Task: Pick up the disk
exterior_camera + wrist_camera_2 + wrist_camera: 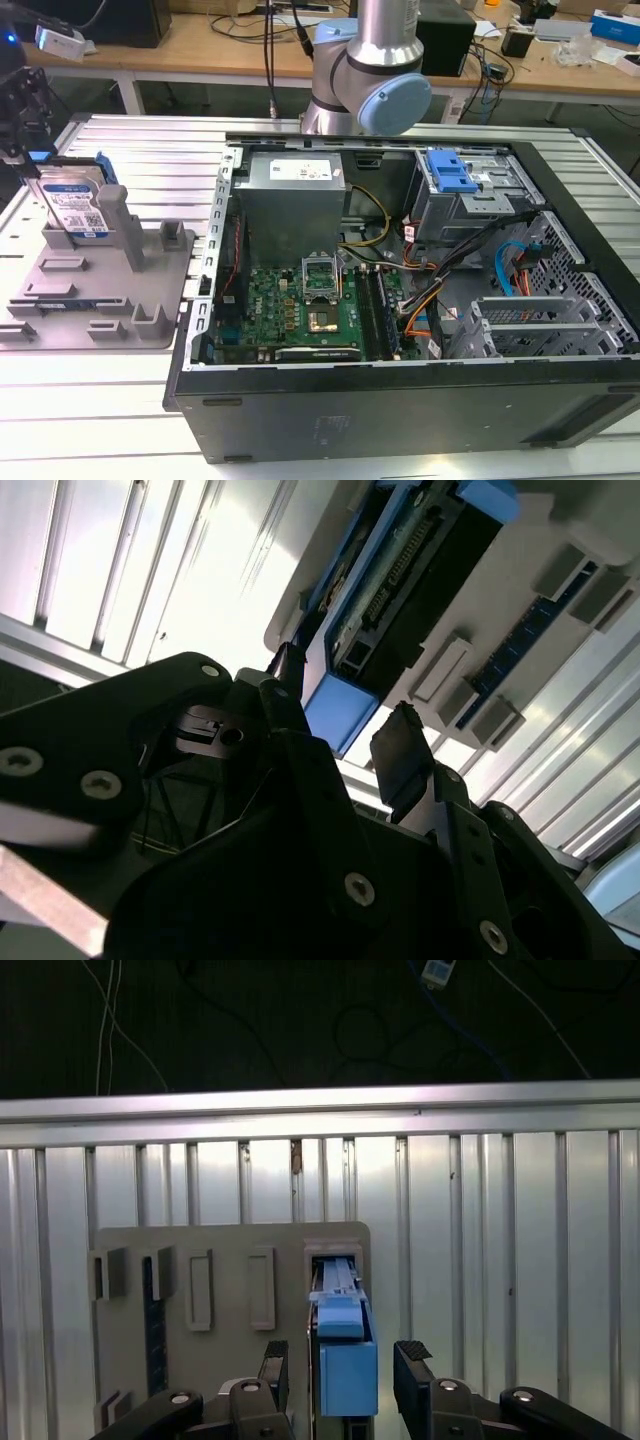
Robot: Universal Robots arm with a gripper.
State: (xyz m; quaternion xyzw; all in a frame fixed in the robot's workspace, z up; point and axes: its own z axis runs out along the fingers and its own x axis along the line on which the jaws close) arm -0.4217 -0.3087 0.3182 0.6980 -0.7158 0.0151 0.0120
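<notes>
Currently: disk point(72, 205) is standing on edge in the grey fixture point(150, 300) on the table point(150, 140), at the exterior view's left. Gripper point(343, 1360) is hovering over it, jaws apart, straddling its thin upper edge. Probably rigid, weighty and shock-sensitive; best clamped across the flat faces.

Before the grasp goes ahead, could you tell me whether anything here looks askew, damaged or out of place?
Nothing stands out. The disk stands on edge in its slot in the grey fixture. In the first wrist view, the open gripper straddles it with a gap on each side.
</notes>
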